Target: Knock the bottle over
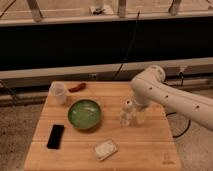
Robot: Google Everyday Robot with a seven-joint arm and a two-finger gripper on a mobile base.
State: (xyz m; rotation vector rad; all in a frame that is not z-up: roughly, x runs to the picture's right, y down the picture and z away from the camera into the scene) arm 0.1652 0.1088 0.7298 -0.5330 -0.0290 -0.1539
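Bottle [127,113] on table [145,150], between bowl [85,114] and tool [141,115].

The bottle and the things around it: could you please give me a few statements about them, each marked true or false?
1. The bottle stands upright on the wooden table. True.
2. The hand hangs over the green bowl. False: it is low beside the bottle, on the side away from the bowl.
3. The black phone lies flat on the table, nearer the camera than the bowl. True.
4. The white cup sits inside the bowl. False: it stands on the table near the far left corner of the picture, apart from the bowl.
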